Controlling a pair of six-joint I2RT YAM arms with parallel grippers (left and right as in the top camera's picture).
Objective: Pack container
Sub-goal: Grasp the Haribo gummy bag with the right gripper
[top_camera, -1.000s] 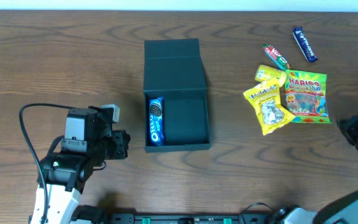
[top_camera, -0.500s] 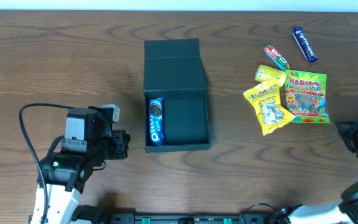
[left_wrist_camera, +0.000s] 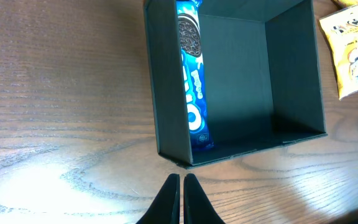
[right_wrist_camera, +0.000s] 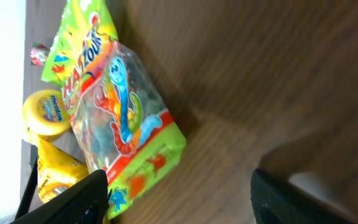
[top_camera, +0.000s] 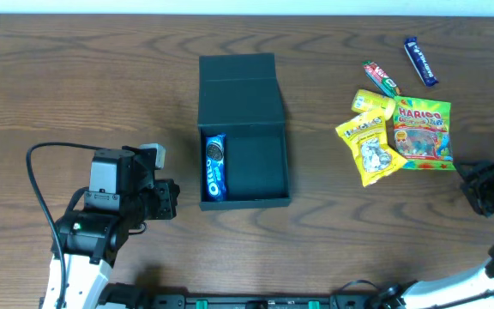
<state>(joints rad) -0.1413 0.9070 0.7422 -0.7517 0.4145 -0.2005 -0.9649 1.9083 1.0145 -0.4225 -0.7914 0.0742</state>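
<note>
The step in hand looks like the pick of the next snack. The right end effector (right_wrist_camera: 179,198) has its two fingers spread apart and faces the bright green crinkly plastic bag of gummy sweets (right_wrist_camera: 122,121), which lies flat on the brown wooden bench (top_camera: 101,86).

To do this well, the end effector should line up on the bag's free near edge. In the wrist view the bag sits off towards one finger rather than centred in the gap. It should then come down until one finger slips under the film and pinch a firm fold. The yellow foil snack packet (top_camera: 369,150) touches the bag's far side, so a grasp on that side risks dragging it along. A soft bag will sag, so it should be lifted well clear before it is carried.

The container (top_camera: 262,167), a matte dark green-black rectangular box with its hinged flap lid laid back, stands open in the middle of the bench. It is well apart from the right end effector, off to that arm's left. A long blue packet of sandwich biscuits (top_camera: 215,167) lies inside against its left wall, and the rest of the floor is bare.

The left end effector (left_wrist_camera: 181,198) has its fingertips pressed together on nothing. It sits just short of the container's near wall.
</note>
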